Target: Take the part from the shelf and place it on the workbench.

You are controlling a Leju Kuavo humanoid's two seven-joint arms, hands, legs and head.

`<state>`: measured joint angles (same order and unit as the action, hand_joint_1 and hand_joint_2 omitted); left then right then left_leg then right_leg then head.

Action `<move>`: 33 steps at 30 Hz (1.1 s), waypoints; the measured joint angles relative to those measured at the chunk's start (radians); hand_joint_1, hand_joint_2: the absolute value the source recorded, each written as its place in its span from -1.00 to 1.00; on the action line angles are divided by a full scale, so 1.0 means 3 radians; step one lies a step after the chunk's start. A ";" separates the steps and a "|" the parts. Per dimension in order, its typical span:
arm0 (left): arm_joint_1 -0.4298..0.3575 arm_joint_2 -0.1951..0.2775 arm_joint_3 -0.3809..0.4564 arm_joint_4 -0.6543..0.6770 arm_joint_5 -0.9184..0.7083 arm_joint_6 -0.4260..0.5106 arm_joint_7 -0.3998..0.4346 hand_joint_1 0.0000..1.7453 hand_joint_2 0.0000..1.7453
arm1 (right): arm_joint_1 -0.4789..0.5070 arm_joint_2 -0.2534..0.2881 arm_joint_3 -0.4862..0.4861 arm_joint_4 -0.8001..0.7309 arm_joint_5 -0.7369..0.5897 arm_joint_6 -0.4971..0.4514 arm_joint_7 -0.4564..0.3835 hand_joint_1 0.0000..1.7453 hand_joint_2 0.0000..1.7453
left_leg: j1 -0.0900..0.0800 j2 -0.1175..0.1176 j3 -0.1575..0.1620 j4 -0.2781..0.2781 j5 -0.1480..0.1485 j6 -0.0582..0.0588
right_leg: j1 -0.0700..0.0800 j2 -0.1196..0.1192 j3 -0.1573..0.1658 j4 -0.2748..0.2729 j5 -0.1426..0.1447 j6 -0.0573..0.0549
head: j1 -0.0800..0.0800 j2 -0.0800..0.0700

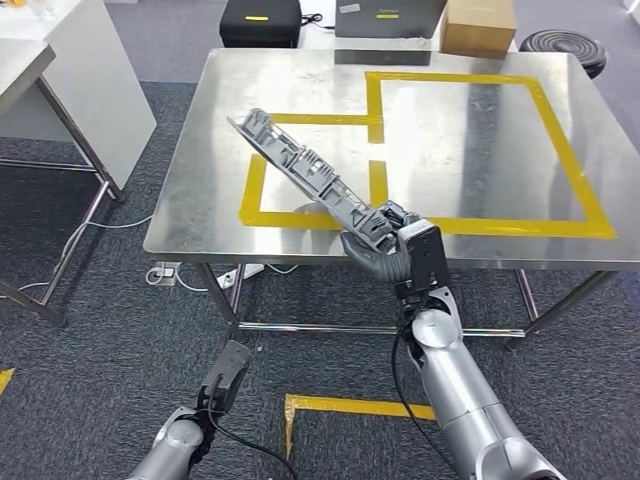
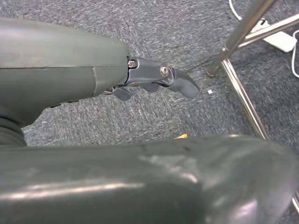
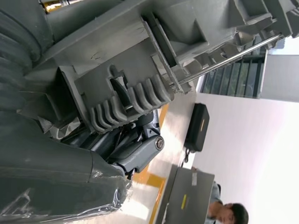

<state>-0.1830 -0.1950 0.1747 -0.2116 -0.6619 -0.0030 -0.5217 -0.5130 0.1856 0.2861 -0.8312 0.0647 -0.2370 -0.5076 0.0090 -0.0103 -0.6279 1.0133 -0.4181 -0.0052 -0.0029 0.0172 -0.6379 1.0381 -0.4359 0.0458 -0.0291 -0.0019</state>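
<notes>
the right hand [image 1: 381, 240] grips one end of the long grey part [image 1: 309, 170], tilted above the steel workbench [image 1: 468, 150], while the left hand [image 1: 225, 372] hangs low, fingers apart, holding nothing.

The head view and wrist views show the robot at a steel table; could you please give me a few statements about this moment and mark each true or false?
1. The right hand holds the long grey part by one end. True.
2. The part lies flat on the steel table. False: it is tilted, its far end raised above the table.
3. The left hand holds a second part. False: it holds nothing and hangs low over the carpet.
4. Yellow tape marks rectangles on the table. True.
5. A cardboard box stands beyond the table's far edge. True.
</notes>
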 joint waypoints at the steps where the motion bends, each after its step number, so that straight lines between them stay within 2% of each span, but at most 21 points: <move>1: 0.0000 0.0001 0.0000 0.0000 0.0001 0.0001 0.0000 -1.00 -1.00 | 0.0008 0.0000 0.0002 -0.0017 -0.0003 -0.0004 -0.0003 1.00 1.00 | 0.0007 0.0000 0.0003 -0.0007 0.0005 0.0020 | -0.0001 -0.0007 -0.0038 0.0075 -0.0053 0.0016 | 0.0010 0.0000; 4: 0.0006 0.0004 0.0000 0.0000 0.0004 0.0001 0.0000 -1.00 -1.00 | 0.0034 -0.0002 0.0003 -0.0048 -0.0008 -0.0028 -0.0004 1.00 1.00 | 0.0011 0.0000 0.0007 -0.0011 0.0003 0.0054 | -0.0004 -0.0024 -0.0310 0.0655 -0.0330 0.0047 | 0.0032 0.0000; 5: 0.0011 0.0006 0.0000 0.0000 0.0006 0.0002 0.0000 -1.00 -1.00 | 0.0047 -0.0003 0.0004 -0.0049 -0.0014 -0.0038 0.0013 1.00 1.00 | 0.0010 0.0000 0.0008 -0.0010 0.0001 0.0056 | -0.0004 -0.0025 -0.0399 0.0831 -0.0380 0.0050 | 0.0031 0.0000; 6: 0.0015 0.0008 0.0000 0.0000 0.0009 0.0004 0.0000 -1.00 -1.00 | 0.0057 -0.0003 0.0004 -0.0050 -0.0028 -0.0050 0.0044 1.00 1.00 | 0.0008 -0.0001 0.0011 -0.0009 -0.0001 0.0059 | -0.0004 -0.0025 -0.0440 0.0901 -0.0371 0.0052 | 0.0032 0.0000; 7: 0.0018 0.0008 0.0000 0.0000 0.0013 0.0008 0.0001 -1.00 -1.00 | 0.0061 -0.0001 0.0004 -0.0050 -0.0044 -0.0066 0.0081 1.00 1.00 | 0.0008 -0.0003 0.0016 -0.0008 -0.0004 0.0059 | -0.0004 -0.0025 -0.0417 0.0840 -0.0300 0.0049 | 0.0031 0.0000; 9: 0.0019 0.0009 0.0000 0.0000 0.0021 0.0016 0.0001 -1.00 -1.00 | 0.0046 0.0002 0.0006 -0.0049 -0.0066 -0.0106 0.0135 1.00 1.00 | 0.0008 -0.0009 0.0034 -0.0007 -0.0014 0.0051 | -0.0005 -0.0028 -0.0217 0.0428 -0.0079 0.0041 | 0.0031 0.0000; 10: 0.0017 0.0009 0.0000 0.0000 0.0025 0.0021 0.0001 -1.00 -1.00 | 0.0034 0.0005 0.0006 -0.0049 -0.0068 -0.0127 0.0144 1.00 1.00 | 0.0002 -0.0013 0.0037 -0.0002 -0.0020 0.0040 | -0.0004 -0.0028 -0.0102 0.0215 -0.0009 0.0034 | 0.0032 0.0000; 12: 0.0018 0.0013 0.0000 0.0000 0.0030 0.0029 0.0001 -1.00 -1.00 | 0.0021 0.0012 0.0007 -0.0048 -0.0067 -0.0160 0.0146 1.00 1.00 | -0.0008 -0.0018 0.0031 0.0001 -0.0016 0.0008 | 0.0003 -0.0023 0.0015 0.0002 0.0026 0.0012 | 0.0026 0.0000; 15: 0.0022 0.0016 -0.0002 0.0000 0.0033 0.0031 0.0001 -1.00 -1.00 | 0.0024 0.0021 0.0008 -0.0049 -0.0048 -0.0234 0.0127 1.00 1.00 | -0.0004 -0.0018 0.0023 0.0000 -0.0015 -0.0042 | 0.0004 -0.0016 0.0023 -0.0015 0.0034 -0.0040 | 0.0025 0.0000; 16: 0.0022 0.0016 -0.0003 0.0000 0.0033 0.0031 0.0001 -1.00 -1.00 | 0.0024 0.0022 0.0008 -0.0049 -0.0023 -0.0284 0.0115 1.00 1.00 | -0.0003 -0.0014 0.0002 0.0045 -0.0053 -0.0059 | -0.0004 -0.0018 0.0027 -0.0023 0.0039 -0.0060 | 0.0020 0.0000; 18: 0.0023 0.0016 -0.0014 0.0000 0.0032 0.0031 0.0001 -1.00 -1.00 | 0.0030 0.0023 0.0013 -0.0050 0.0124 -0.0489 0.0078 1.00 1.00 | 0.0000 -0.0008 -0.0129 0.0336 -0.0225 -0.0090 | -0.0017 -0.0022 0.0034 -0.0033 0.0043 -0.0089 | 0.0014 0.0000; 20: 0.0032 0.0013 -0.0042 0.0000 0.0018 0.0030 0.0008 -1.00 -1.00 | 0.0060 0.0016 0.0043 -0.0051 0.0500 -0.0919 0.0022 1.00 1.00 | 0.0002 -0.0006 -0.0332 0.0769 -0.0407 -0.0107 | -0.0019 -0.0027 0.0034 -0.0033 0.0041 -0.0101 | 0.0012 0.0000; 21: 0.0038 0.0010 -0.0057 0.0000 0.0008 0.0027 0.0015 -1.00 -1.00 | 0.0081 0.0008 0.0063 -0.0051 0.0710 -0.1143 -0.0003 1.00 1.00 | 0.0003 -0.0006 -0.0389 0.0887 -0.0428 -0.0110 | -0.0019 -0.0028 0.0034 -0.0032 0.0040 -0.0102 | 0.0011 0.0000; 22: 0.0041 0.0007 -0.0070 0.0000 -0.0002 0.0025 0.0023 -1.00 -1.00 | 0.0102 0.0000 0.0079 -0.0050 0.0877 -0.1321 -0.0020 1.00 1.00 | 0.0004 -0.0005 -0.0390 0.0886 -0.0387 -0.0109 | -0.0020 -0.0029 0.0035 -0.0032 0.0041 -0.0101 | 0.0012 0.0000; 23: 0.0042 0.0003 -0.0078 0.0000 -0.0006 0.0023 0.0030 -1.00 -1.00 | 0.0118 -0.0008 0.0087 -0.0050 0.0973 -0.1425 -0.0026 1.00 1.00 | 0.0006 -0.0005 -0.0326 0.0757 -0.0291 -0.0106 | -0.0022 -0.0028 0.0037 -0.0031 0.0041 -0.0099 | 0.0012 0.0000; 25: 0.0040 -0.0005 -0.0085 0.0000 -0.0008 0.0023 0.0037 -1.00 -1.00 | 0.0136 -0.0019 0.0089 -0.0050 0.1024 -0.1509 -0.0023 1.00 1.00 | 0.0008 -0.0003 -0.0116 0.0346 -0.0095 -0.0105 | -0.0020 -0.0019 0.0033 -0.0024 0.0039 -0.0082 | 0.0011 0.0000; 26: 0.0037 -0.0009 -0.0087 0.0000 -0.0011 0.0022 0.0040 -1.00 -1.00 | 0.0138 -0.0023 0.0087 -0.0051 0.1045 -0.1526 -0.0019 1.00 1.00 | 0.0009 -0.0002 -0.0031 0.0173 -0.0044 -0.0097 | -0.0014 -0.0010 0.0024 -0.0018 0.0041 -0.0066 | 0.0011 0.0000; 28: 0.0033 -0.0020 -0.0101 0.0000 -0.0024 0.0016 0.0053 -1.00 -1.00 | 0.0140 -0.0025 0.0056 -0.0051 0.1236 -0.1539 -0.0019 1.00 1.00 | 0.0003 -0.0003 0.0030 0.0023 -0.0039 -0.0071 | -0.0001 0.0003 0.0002 -0.0017 0.0052 -0.0029 | 0.0009 0.0000; 30: 0.0030 -0.0028 -0.0130 0.0000 -0.0047 -0.0001 0.0069 -1.00 -1.00 | 0.0144 -0.0011 -0.0075 -0.0059 0.1780 -0.1541 -0.0077 1.00 1.00 | 0.0004 -0.0005 0.0019 0.0014 -0.0031 -0.0023 | -0.0008 0.0000 -0.0015 -0.0021 0.0053 0.0003 | 0.0008 0.0000; 32: 0.0020 -0.0037 -0.0157 0.0000 -0.0067 -0.0022 0.0083 -1.00 -1.00 | 0.0136 0.0024 -0.0330 -0.0072 0.2412 -0.1540 -0.0209 1.00 1.00 | 0.0012 -0.0009 0.0018 0.0006 -0.0022 0.0025 | -0.0014 -0.0018 -0.0088 0.0117 -0.0048 0.0031 | 0.0020 0.0000; 33: 0.0016 -0.0042 -0.0166 0.0000 -0.0073 -0.0029 0.0090 -1.00 -1.00 | 0.0127 0.0041 -0.0473 -0.0074 0.2604 -0.1540 -0.0274 1.00 1.00 | 0.0014 -0.0013 0.0018 0.0005 -0.0021 0.0042 | -0.0015 -0.0025 -0.0172 0.0296 -0.0147 0.0041 | 0.0026 0.0000</move>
<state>-0.1781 -0.2075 0.1248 -0.2117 -0.6837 -0.0116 -0.4947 -0.4749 0.1980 0.1441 -0.8534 0.8460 -0.6990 -0.5899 0.0130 -0.0143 -0.6223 1.0147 -0.4246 0.0075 -0.0074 0.0097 -0.6896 1.1269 -0.4800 0.0582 -0.0213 -0.0019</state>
